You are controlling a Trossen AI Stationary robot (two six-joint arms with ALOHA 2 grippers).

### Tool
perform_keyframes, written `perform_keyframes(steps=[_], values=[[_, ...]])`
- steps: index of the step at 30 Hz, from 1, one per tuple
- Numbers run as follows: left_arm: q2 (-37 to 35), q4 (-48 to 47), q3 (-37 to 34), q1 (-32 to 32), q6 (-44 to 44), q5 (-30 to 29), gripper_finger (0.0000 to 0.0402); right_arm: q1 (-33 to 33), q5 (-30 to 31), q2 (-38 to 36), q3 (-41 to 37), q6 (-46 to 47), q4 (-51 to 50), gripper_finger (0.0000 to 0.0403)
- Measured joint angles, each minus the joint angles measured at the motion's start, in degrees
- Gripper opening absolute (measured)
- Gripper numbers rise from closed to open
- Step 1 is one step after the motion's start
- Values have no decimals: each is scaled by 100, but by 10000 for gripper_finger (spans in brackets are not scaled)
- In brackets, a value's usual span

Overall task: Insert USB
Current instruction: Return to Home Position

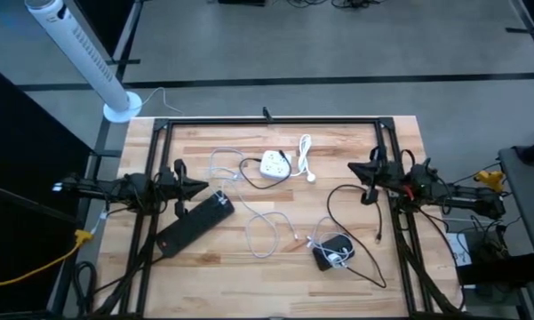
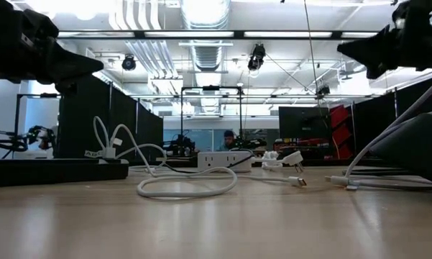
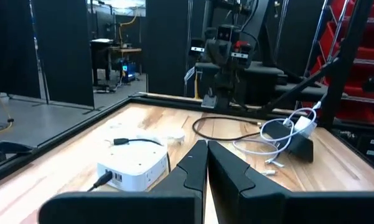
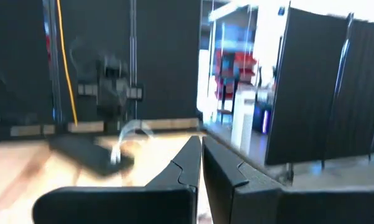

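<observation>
High view count: two arms, two grippers, three power units, and several cable runs on one wooden table.

1. The left gripper hangs at the left side of the table, just above the far end of the long black power strip. Its own wrist view shows both fingers pressed together with nothing between them.
2. The right gripper sits at the right side, well apart from every unit. Its fingers meet at the tips and also hold nothing.
3. One white outlet block lies near the far centre, and one thin black cable is plugged into it.
4. One small black block lies near the front, right of centre. It carries a white plug and a bundle of white cable.
5. One short coiled white cable lies just beside the white block, to its right.
6. One long white cable runs from the strip across the middle of the table.
7. One loose black cable loops around the small block and lies near the right gripper.

Low view: both grippers are raised clear of the tabletop. A person is visible in the room behind. One white tower fan stands off the far left corner.
</observation>
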Motion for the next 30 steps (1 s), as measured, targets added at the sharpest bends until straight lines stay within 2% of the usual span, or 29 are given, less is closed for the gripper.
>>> perform_keyframes(steps=[8,15,24,30], values=[[51,2,0,2,-2,-6,0,0,-110,61,4,200,-1379,0],[120,2,0,2,0,0,0,0,-887,56,2,216,-1482,0],[119,367,0,2,-1,-6,0,-11,-888,51,4,207,-1485,0],[130,280,0,2,-2,-6,0,-11,-890,69,2,205,-1486,0]])
